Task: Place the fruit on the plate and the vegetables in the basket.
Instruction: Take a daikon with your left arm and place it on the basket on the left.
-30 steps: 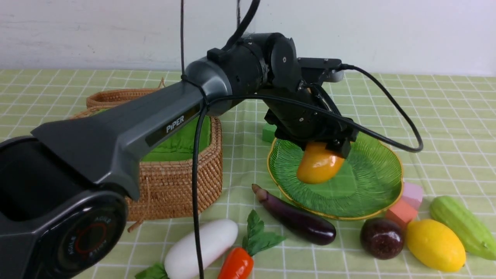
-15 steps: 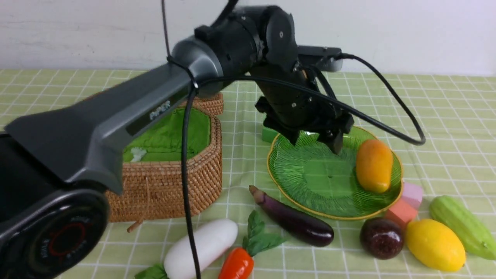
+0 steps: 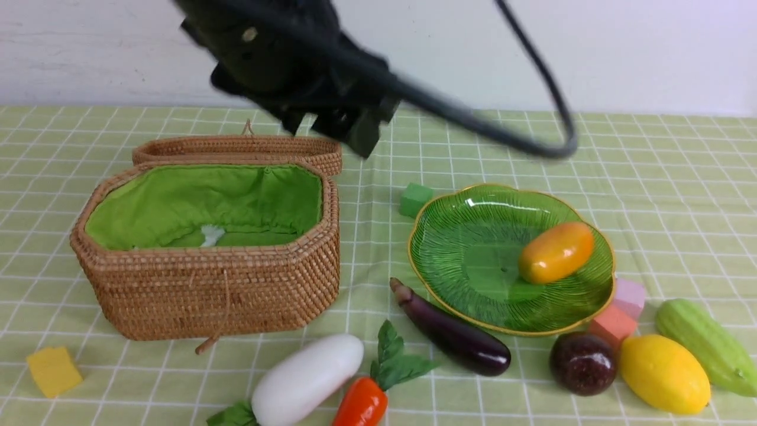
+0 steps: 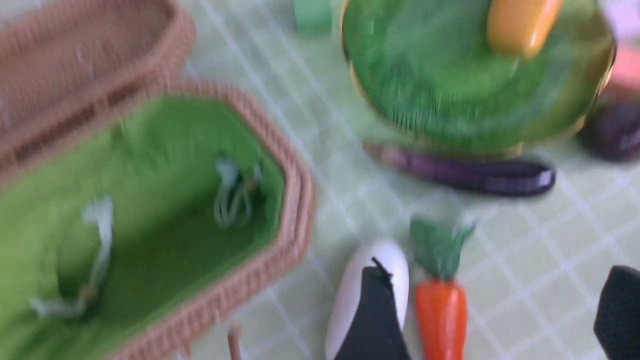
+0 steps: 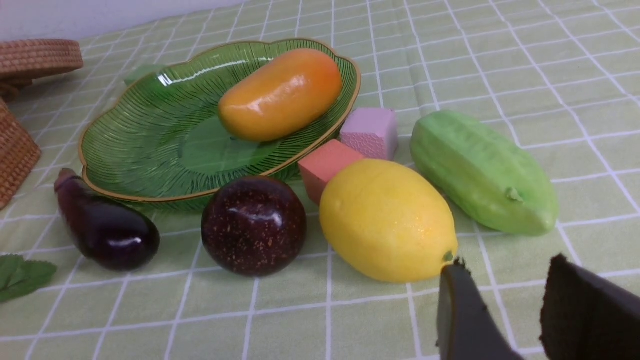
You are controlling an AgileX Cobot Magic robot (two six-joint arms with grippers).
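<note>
Orange-yellow, the mango lies right of centre on the plate, while the left gripper hangs wide and empty above the basket and the right gripper, narrow and empty, sits near the lemon, which jaws that narrow may shove away instead of gripping.

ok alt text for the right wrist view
An orange-yellow mango lies on a green plate on a checked cloth. Beside the plate sit an eggplant, a dark purple fruit, a lemon, a green gourd, a pink cube and a coral cube. The right tool hangs open near the lemon, empty.
</note>
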